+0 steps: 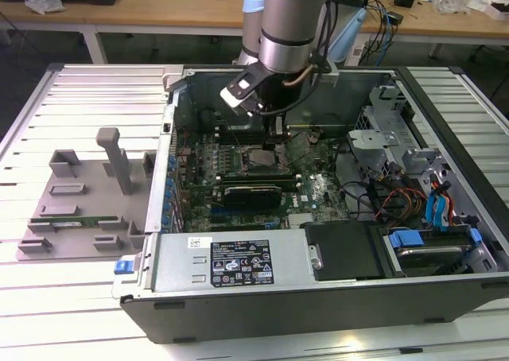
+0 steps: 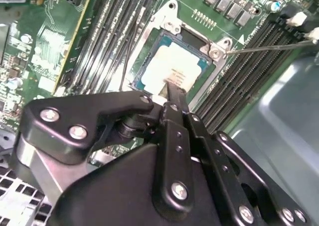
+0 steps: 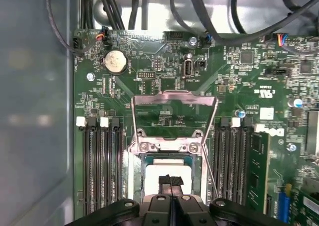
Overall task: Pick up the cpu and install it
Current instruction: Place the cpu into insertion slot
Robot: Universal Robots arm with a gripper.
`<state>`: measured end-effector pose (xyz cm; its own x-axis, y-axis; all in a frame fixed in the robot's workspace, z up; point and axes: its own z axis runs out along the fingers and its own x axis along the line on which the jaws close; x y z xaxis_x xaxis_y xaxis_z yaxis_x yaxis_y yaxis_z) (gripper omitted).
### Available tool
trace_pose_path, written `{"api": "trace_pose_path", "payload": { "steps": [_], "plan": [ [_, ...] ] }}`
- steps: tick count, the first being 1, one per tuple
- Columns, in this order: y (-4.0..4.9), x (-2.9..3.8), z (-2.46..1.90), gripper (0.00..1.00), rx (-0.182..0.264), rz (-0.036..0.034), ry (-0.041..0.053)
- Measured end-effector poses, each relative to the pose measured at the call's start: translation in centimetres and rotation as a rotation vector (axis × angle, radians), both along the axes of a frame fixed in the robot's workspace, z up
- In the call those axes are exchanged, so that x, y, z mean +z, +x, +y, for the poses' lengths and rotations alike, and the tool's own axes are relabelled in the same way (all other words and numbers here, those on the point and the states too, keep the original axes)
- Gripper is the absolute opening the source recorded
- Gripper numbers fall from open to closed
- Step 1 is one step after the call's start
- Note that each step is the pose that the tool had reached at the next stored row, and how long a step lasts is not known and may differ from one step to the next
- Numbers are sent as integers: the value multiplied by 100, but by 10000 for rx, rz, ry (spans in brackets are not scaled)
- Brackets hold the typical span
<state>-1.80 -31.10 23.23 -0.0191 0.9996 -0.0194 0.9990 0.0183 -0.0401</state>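
The cpu (image 2: 175,60), a pale silvery square plate, lies flat in the motherboard socket inside the open computer case (image 1: 238,258). In the first wrist view the cpu (image 3: 152,173) sits just below the raised metal socket lid (image 3: 173,117). My gripper (image 2: 172,89) has its two thin black fingers pressed together, tips down on or just above the cpu's top plate. The same shut fingertips (image 3: 165,180) show over the plate. In the exterior view the gripper (image 1: 277,141) reaches down over the socket (image 1: 262,157) at the board's centre.
A thin socket lever (image 2: 269,48) sticks out beside the socket. Memory slots flank it, with a green memory stick (image 3: 259,166) in one. Cables and drive bays (image 1: 421,210) fill the case on the exterior view's right. A grey fixture tray (image 1: 79,194) lies outside on the exterior view's left.
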Motion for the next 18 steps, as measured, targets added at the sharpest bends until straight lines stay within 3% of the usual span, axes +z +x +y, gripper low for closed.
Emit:
{"api": "trace_pose_path", "payload": {
  "steps": [4,7,18],
  "plan": [
    [0,70,0,11,0,0,-15],
    [0,160,0,11,-1,0,-34],
    [0,350,0,11,-1,0,-60]
  ]
}}
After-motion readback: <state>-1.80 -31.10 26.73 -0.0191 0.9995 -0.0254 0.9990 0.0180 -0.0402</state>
